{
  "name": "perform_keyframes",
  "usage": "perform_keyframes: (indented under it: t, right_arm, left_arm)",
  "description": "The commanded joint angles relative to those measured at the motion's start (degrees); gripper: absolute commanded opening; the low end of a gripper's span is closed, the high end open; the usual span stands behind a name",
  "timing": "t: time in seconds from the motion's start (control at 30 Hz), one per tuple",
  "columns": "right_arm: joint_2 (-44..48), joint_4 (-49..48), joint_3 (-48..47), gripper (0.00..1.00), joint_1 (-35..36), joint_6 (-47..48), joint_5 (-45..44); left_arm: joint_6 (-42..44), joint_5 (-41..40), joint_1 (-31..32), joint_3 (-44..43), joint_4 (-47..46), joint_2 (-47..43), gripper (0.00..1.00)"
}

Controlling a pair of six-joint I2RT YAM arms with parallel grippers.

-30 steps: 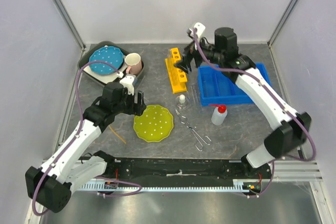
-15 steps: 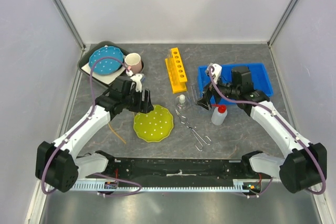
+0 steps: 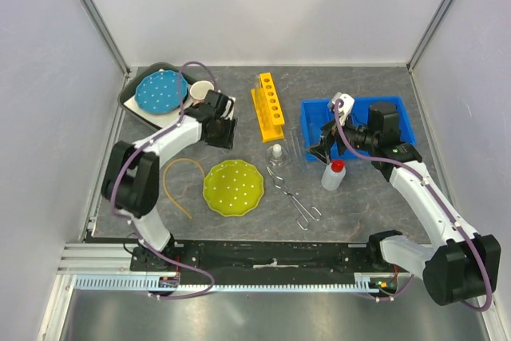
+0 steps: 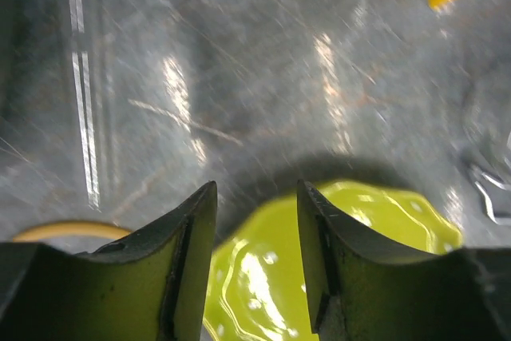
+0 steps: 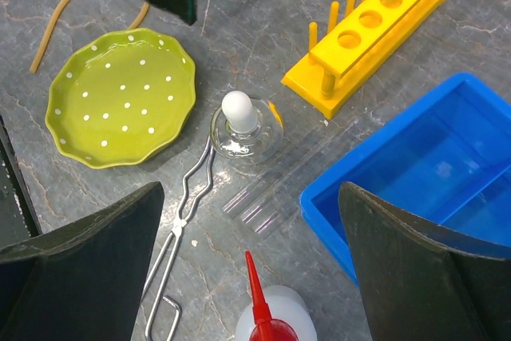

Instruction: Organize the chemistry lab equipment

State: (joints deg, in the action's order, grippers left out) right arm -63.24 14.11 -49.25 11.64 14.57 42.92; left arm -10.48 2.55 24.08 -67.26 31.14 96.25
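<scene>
Here, we see both arms reaching out over the grey table (image 3: 375,205). The left gripper (image 3: 225,138) hangs between the pink mug (image 3: 200,89) and the yellow test-tube rack (image 3: 270,107), just behind the dotted yellow-green plate (image 3: 233,187). Its jaws stand a narrow gap apart, and its wrist view shows nothing between them. The right gripper (image 3: 324,148) hovers at the near left corner of the blue bin (image 3: 318,113), its jaws spread wide and empty.

From the right wrist view, we find the chemistry gear gathered mid-table:

- The rack stands upright beside the bin.
- Thin clear tubes (image 5: 275,189) lie flat between the rack and the bin.
- The small white-capped flask (image 5: 239,121) sits just left of the tubes.
- The metal tongs (image 5: 180,245) lie in front of the flask, their tips at its base.
- The white red-capped squeeze bottle (image 5: 271,321) stands near the bin's front edge.

A blue dotted plate (image 3: 160,92) rests in a dark tray (image 3: 128,103) at the far left. A tan tube (image 3: 180,167) curls on the table left of the green plate.
</scene>
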Motion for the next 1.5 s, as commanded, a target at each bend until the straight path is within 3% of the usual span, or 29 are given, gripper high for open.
perform_keyframes:
  t: [0.0,0.37,0.8,0.93,1.47]
  right_arm:
    - [1.1,-2.1,-0.5,0.98,-0.5,0.0,2.2]
    - [0.8,-1.6,-0.6,0.98,-0.4,0.4,1.8]
    - [0.4,-1.5,-0.6,0.98,-0.3,0.8,1.6]
    - [0.4,-1.3,-0.6,0.98,-0.5,0.9,1.5]
    - [0.6,-1.1,-0.7,0.98,-0.5,1.1,1.5]
  left_arm:
    - [5.7,-10.1,-0.4,-9.0,3.0,7.1,0.5]
    - [9.0,-17.6,-3.8,-16.7,4.4,17.6,0.47]
    - [9.6,-19.6,-5.6,-16.1,3.2,20.7,0.56]
    - [9.3,-16.5,-6.8,-16.0,3.3,21.0,0.57]
    - [4.4,2.9,-7.6,-13.9,3.0,18.8,0.29]
